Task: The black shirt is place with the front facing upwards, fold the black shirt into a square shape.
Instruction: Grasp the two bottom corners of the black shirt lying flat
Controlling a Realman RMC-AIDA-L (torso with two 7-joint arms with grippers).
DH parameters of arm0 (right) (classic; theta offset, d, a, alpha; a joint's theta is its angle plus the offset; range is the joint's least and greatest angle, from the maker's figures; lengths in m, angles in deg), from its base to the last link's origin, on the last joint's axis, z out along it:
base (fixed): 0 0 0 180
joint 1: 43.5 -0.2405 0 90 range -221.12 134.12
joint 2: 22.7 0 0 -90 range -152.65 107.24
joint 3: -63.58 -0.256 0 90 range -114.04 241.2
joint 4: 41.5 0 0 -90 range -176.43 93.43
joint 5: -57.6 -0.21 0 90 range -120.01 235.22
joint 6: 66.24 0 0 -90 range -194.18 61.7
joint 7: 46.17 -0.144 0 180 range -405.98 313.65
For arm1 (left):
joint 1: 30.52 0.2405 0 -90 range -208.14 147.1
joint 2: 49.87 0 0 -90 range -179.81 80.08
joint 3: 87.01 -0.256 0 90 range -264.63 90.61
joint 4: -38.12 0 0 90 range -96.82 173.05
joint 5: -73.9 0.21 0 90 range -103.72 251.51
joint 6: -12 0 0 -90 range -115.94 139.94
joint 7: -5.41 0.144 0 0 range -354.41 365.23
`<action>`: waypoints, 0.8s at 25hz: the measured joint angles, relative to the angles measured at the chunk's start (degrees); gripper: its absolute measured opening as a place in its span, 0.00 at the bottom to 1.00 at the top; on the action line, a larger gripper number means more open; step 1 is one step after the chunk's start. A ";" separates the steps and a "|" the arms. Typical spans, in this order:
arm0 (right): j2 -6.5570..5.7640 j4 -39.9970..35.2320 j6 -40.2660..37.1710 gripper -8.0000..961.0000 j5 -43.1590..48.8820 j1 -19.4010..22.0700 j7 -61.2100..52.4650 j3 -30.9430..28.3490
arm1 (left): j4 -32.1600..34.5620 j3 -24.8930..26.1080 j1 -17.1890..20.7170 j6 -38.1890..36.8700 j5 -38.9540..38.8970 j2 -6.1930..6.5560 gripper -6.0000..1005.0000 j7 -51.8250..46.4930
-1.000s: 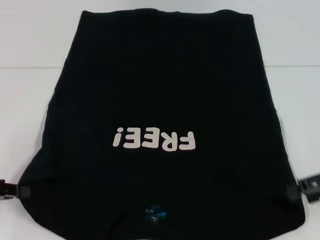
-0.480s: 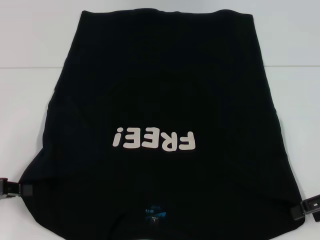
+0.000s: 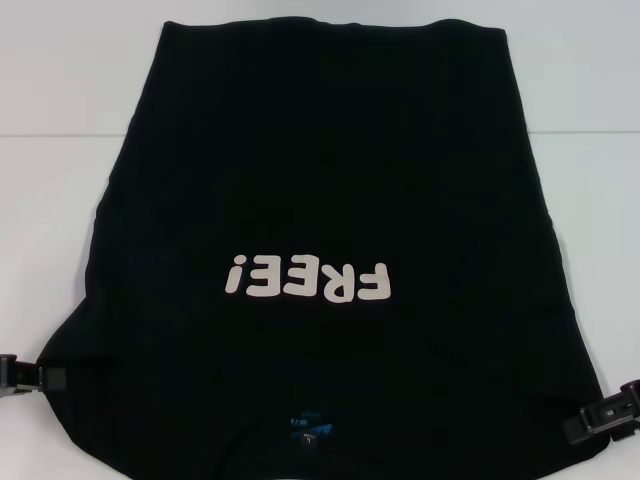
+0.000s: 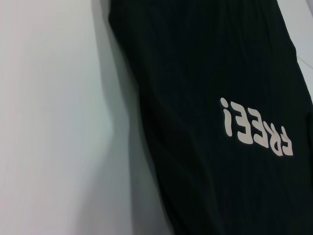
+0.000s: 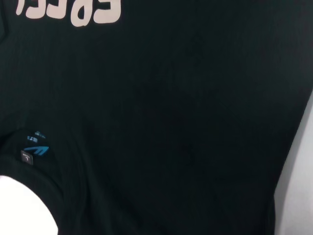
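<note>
The black shirt [image 3: 320,180] lies flat on the white table, front up, with its collar towards me and its sides spread out. Its white "FREE!" print [image 3: 307,279] reads upside down, and the blue neck label [image 3: 305,428] sits near the front edge. My left gripper [image 3: 40,378] is at the shirt's near left corner, at the fabric edge. My right gripper [image 3: 595,425] is at the near right corner. The left wrist view shows the shirt [image 4: 205,73] and its print [image 4: 257,128]. The right wrist view shows the shirt [image 5: 186,122] and its label [image 5: 35,149].
The white table [image 3: 60,80] shows bare to the left, right and behind the shirt. It also shows beside the shirt in the left wrist view [image 4: 49,122] and at the picture's edge in the right wrist view [image 5: 298,186].
My right gripper has moved down at the shirt's near right corner. My left gripper has barely shifted. The shirt lies as before.
</note>
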 joint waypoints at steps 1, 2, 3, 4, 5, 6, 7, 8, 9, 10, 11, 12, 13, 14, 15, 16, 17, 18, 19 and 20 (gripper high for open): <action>0.02 0.08 0.15 0.92 0.02 -0.02 0.00 0.12 | 0.00 0.00 0.00 0.00 0.00 0.00 0.03 0.02; 0.03 0.11 0.23 0.92 0.05 -0.02 0.00 0.27 | -0.01 0.00 0.00 0.00 0.00 0.00 0.03 0.02; 0.05 0.12 0.31 0.92 0.06 -0.02 0.01 0.36 | -0.01 0.00 0.00 0.00 -0.01 0.00 0.03 0.03; 0.07 0.13 0.37 0.92 0.07 -0.03 0.04 0.41 | -0.01 0.00 0.00 0.00 -0.01 -0.02 0.03 0.04; 0.10 0.14 0.43 0.92 0.07 -0.02 0.07 0.42 | -0.01 0.00 0.01 0.00 -0.01 -0.04 0.03 0.06; 0.13 0.13 0.52 0.92 0.07 -0.04 0.11 0.42 | -0.01 0.00 0.03 0.00 -0.01 -0.05 0.03 0.08; 0.18 0.13 0.67 0.92 0.06 -0.06 0.13 0.42 | -0.01 0.00 0.05 0.00 -0.01 -0.08 0.03 0.10; 0.21 0.14 0.79 0.92 -0.02 -0.07 0.13 0.42 | -0.06 0.00 0.07 0.02 -0.01 -0.08 0.03 0.12; 0.23 0.16 0.82 0.92 -0.07 -0.08 0.13 0.42 | -0.15 0.00 0.08 0.04 -0.01 -0.09 0.03 0.14; 0.25 0.21 0.85 0.92 -0.25 -0.10 0.17 0.42 | -0.32 0.00 0.08 0.13 -0.01 -0.09 0.03 0.16; 0.25 0.21 0.85 0.92 -0.25 -0.10 0.17 0.42 | -0.49 0.00 0.07 0.21 0.01 -0.09 0.03 0.18; 0.28 0.25 0.85 0.92 -0.33 -0.15 0.23 0.42 | -0.65 0.00 0.06 0.32 0.03 -0.09 0.03 0.19; 0.32 0.29 0.85 0.92 -0.38 -0.22 0.31 0.42 | -0.72 0.00 0.06 0.39 0.07 -0.09 0.03 0.19; 0.40 0.33 0.85 0.92 -0.43 -0.34 0.42 0.41 | -0.76 0.00 0.07 0.43 0.10 -0.09 0.03 0.19; 0.53 0.38 0.85 0.92 -0.46 -0.48 0.54 0.41 | -0.76 0.00 0.09 0.44 0.10 -0.09 0.03 0.19; 0.64 0.46 0.84 0.92 -0.46 -0.58 0.62 0.40 | -0.76 -0.03 0.11 0.44 0.09 -0.09 0.03 0.20; 0.78 0.63 0.84 0.92 -0.46 -0.72 0.69 0.40 | -0.76 -0.05 0.14 0.44 0.06 -0.09 0.03 0.21; 0.86 0.92 0.84 0.91 -0.46 -0.89 0.82 0.42 | -0.76 -0.05 0.14 0.44 0.05 -0.09 0.03 0.21; 0.91 1.35 0.85 0.91 -0.46 -1.06 1.01 0.42 | -0.76 -0.04 0.14 0.44 0.04 -0.09 0.03 0.21; 0.91 1.72 0.88 0.91 -0.46 -1.21 1.13 0.41 | -0.76 -0.02 0.14 0.44 0.03 -0.09 0.03 0.22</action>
